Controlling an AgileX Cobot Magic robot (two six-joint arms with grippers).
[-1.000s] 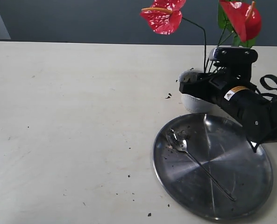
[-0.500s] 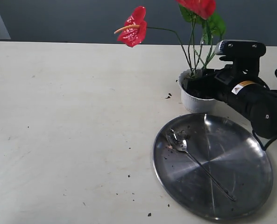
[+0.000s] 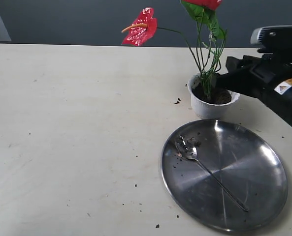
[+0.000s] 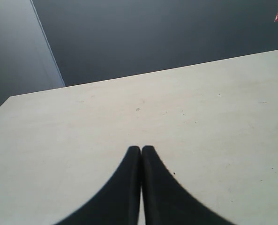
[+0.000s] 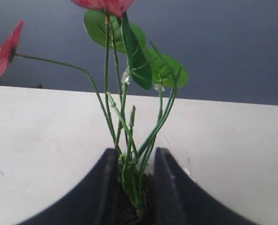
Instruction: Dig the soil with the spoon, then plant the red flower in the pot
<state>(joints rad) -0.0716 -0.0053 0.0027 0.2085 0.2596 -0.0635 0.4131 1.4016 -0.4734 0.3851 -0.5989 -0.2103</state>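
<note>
Stems of the red flower [image 3: 203,54] stand upright in the pot [image 3: 208,104], rooted in the dark soil [image 3: 219,97] that fills it. The right gripper [image 5: 135,159] sits at the pot's rim, jaws parted slightly and drawn back from the stems. The spoon [image 3: 205,169] lies on the steel plate [image 3: 254,182], just beside the pot. The left gripper [image 4: 141,154] hovers over bare table [image 3: 77,123], jaws pressed together, empty.
</note>
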